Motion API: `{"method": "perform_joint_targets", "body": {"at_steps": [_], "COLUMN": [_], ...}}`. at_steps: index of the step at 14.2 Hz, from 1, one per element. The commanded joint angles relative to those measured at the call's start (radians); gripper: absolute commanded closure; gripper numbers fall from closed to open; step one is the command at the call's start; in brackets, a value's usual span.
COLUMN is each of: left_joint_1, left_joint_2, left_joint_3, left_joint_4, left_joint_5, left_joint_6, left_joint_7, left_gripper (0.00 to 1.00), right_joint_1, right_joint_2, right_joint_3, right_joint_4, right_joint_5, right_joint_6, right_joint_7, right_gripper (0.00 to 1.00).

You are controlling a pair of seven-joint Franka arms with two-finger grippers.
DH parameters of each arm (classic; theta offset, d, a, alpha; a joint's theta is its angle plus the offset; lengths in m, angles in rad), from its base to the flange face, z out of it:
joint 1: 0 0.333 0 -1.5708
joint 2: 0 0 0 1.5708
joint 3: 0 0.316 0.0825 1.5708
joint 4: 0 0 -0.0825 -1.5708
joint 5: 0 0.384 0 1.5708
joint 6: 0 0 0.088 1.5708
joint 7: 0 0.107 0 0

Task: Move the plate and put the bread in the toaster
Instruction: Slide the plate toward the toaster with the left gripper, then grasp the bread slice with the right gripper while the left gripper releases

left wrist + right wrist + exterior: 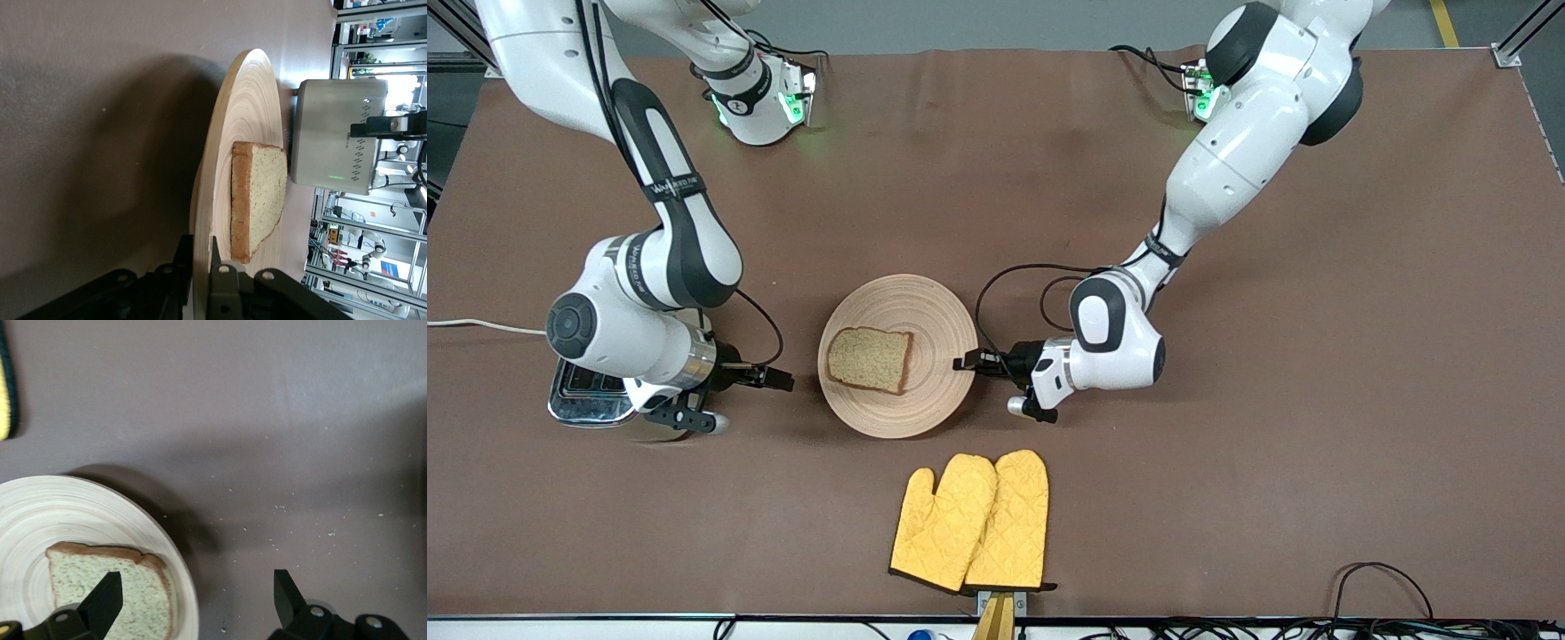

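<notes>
Risk: the round beige wooden plate [898, 356] tips or slides as it moves, since the left claw [967, 362] pinches only its thin rim; the squarish brown bread slice [870, 359] could slip off. Left claw clenched on plate edge toward the left arm's end of the brown bench [1316, 356]. Right claw [778, 380] spread wide, released, well above the bench beside the plate's rim toward the right arm's end; cream-and-chrome toaster [587, 396] sits under that arm's wrist, beside the plate

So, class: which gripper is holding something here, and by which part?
The left gripper grips the plate by its rim. The right gripper is open, holding nothing.
</notes>
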Motion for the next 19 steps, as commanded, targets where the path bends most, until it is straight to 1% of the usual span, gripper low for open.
{"method": "perform_joint_targets", "body": {"at_steps": [1, 2, 3, 4, 5, 6, 7, 8, 9, 10, 11, 13, 15, 17, 19], "left_joint_1": [-0.014, -0.014, -0.014, -0.014, -0.01, -0.002, 0.0, 0.0, 0.007, 0.03, 0.061, 0.121, 0.193, 0.26, 0.326], "left_joint_2": [0.069, 0.069, 0.069, 0.067, 0.061, 0.044, 0.02, 0.0, -0.01, -0.017, -0.022, -0.048, -0.082, -0.112, -0.147], "left_joint_3": [-0.009, -0.011, -0.011, -0.009, -0.009, -0.008, 0.005, 0.028, 0.04, 0.042, 0.04, 0.043, 0.043, 0.039, 0.039], "left_joint_4": [0.092, 0.091, 0.089, 0.089, 0.083, 0.075, 0.074, 0.074, 0.075, 0.075, 0.077, 0.077, 0.077, 0.08, 0.082], "left_joint_5": [-0.055, -0.056, -0.058, -0.058, -0.061, -0.064, -0.038, 0.024, 0.112, 0.193, 0.254, 0.316, 0.438, 0.566, 0.656], "left_joint_6": [-0.009, -0.01, -0.01, -0.01, -0.01, -0.01, -0.016, -0.021, -0.03, -0.06, -0.112, -0.197, -0.277, -0.379, -0.456], "left_joint_7": [0.081, 0.081, 0.081, 0.073, 0.058, -0.004, -0.114, -0.207, -0.274, -0.321, -0.348, -0.35, -0.352, -0.35, -0.341], "left_gripper": [0.99, 0.98, 0.9, 0.73, 0.16, 0.0, 0.0, 0.0, 0.0, 0.0, 0.0, 0.0, 0.0, 0.0, 0.0], "right_joint_1": [0.015, 0.035, 0.053, 0.067, 0.079, 0.087, 0.091, 0.096, 0.098, 0.099, 0.108, 0.136, 0.151, 0.154, 0.157], "right_joint_2": [-0.014, -0.017, -0.019, -0.02, -0.025, -0.044, -0.064, -0.077, -0.078, -0.078, -0.078, -0.077, -0.074, -0.071, -0.068], "right_joint_3": [0.001, 0.0, 0.0, 0.0, 0.0, 0.0, 0.0, 0.0, 0.0, 0.0, 0.0, 0.0, 0.0, 0.0, 0.0], "right_joint_4": [-0.055, -0.068, -0.086, -0.104, -0.141, -0.163, -0.189, -0.204, -0.21, -0.215, -0.218, -0.218, -0.218, -0.218, -0.218], "right_joint_5": [0.018, 0.018, 0.018, 0.018, 0.018, 0.018, 0.018, 0.018, 0.018, 0.018, 0.018, 0.018, 0.018, 0.018, 0.018], "right_joint_6": [-0.002, 0.003, 0.019, 0.041, 0.062, 0.061, 0.056, 0.055, 0.053, 0.053, 0.053, 0.052, 0.053, 0.061, 0.067], "right_joint_7": [0.058, 0.061, 0.063, 0.073, 0.104, 0.137, 0.167, 0.176, 0.184, 0.194, 0.21, 0.254, 0.273, 0.274, 0.274], "right_gripper": [0.0, 0.0, 0.0, 0.0, 0.0, 0.0, 0.01, 0.13, 0.26, 0.4, 0.45, 0.51, 0.54, 0.54, 0.55]}}
